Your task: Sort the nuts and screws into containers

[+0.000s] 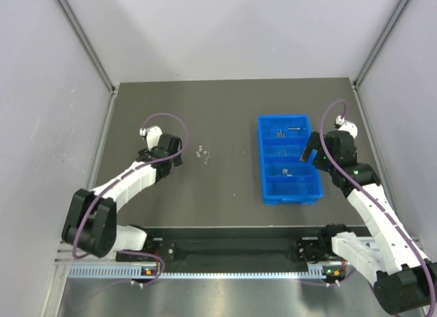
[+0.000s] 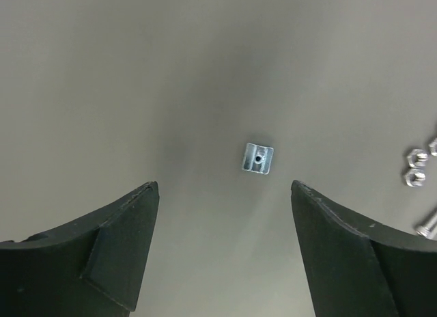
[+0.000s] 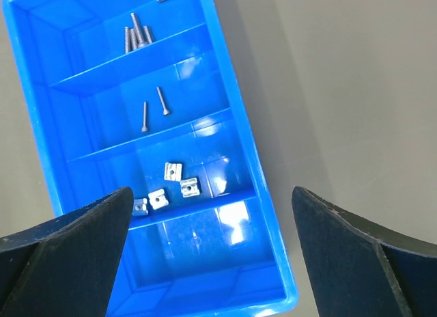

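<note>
The blue tray [image 1: 262, 161] lies right of centre on the dark table. In the right wrist view its compartments [image 3: 250, 147] hold several screws [image 3: 136, 34], two more screws [image 3: 154, 105] and several square nuts [image 3: 175, 187]. My right gripper [image 3: 212, 190] is open and empty above the tray's right side [image 1: 311, 153]. My left gripper [image 2: 224, 187] is open and empty just above the table. A square nut [image 2: 258, 159] lies just beyond its fingertips. Several hex nuts [image 2: 415, 167] and a screw [image 2: 427, 225] lie to its right. In the top view this loose hardware [image 1: 203, 153] lies beside the left gripper [image 1: 173, 157].
Grey walls enclose the table on the left, right and back. The arm bases and a rail sit along the near edge [image 1: 225, 249]. The nearest tray compartment [image 3: 205, 255] holds nothing that I can see.
</note>
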You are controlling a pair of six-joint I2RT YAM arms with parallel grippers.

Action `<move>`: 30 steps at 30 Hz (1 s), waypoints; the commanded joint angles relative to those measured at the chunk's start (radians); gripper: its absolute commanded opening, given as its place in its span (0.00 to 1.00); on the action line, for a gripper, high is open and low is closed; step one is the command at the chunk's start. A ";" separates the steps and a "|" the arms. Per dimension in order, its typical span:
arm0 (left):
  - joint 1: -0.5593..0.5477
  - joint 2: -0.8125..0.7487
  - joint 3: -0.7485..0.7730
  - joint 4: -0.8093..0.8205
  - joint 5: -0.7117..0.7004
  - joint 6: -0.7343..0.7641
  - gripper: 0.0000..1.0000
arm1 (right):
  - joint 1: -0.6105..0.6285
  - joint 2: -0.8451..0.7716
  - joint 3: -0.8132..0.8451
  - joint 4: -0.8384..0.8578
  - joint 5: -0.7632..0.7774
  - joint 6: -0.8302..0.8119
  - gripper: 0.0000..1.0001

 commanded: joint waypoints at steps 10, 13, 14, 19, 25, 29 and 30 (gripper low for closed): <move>0.035 0.216 0.064 0.171 0.119 0.093 0.74 | 0.018 0.007 0.018 0.039 0.007 -0.014 1.00; 0.055 0.225 0.061 0.187 0.142 0.099 0.69 | 0.017 0.009 0.017 0.040 0.012 -0.017 1.00; 0.063 0.226 0.058 0.193 0.148 0.102 0.67 | 0.018 0.009 0.017 0.040 0.013 -0.017 1.00; 0.072 0.240 0.044 0.201 0.182 0.119 0.58 | 0.018 0.009 0.018 0.036 0.015 -0.017 1.00; 0.072 0.242 0.022 0.200 0.209 0.121 0.56 | 0.016 0.006 0.018 0.036 0.015 -0.014 1.00; 0.072 0.256 0.019 0.198 0.200 0.124 0.50 | 0.018 0.001 0.014 0.036 0.016 -0.015 1.00; 0.072 0.260 0.021 0.198 0.199 0.126 0.48 | 0.016 0.000 0.011 0.037 0.017 -0.014 1.00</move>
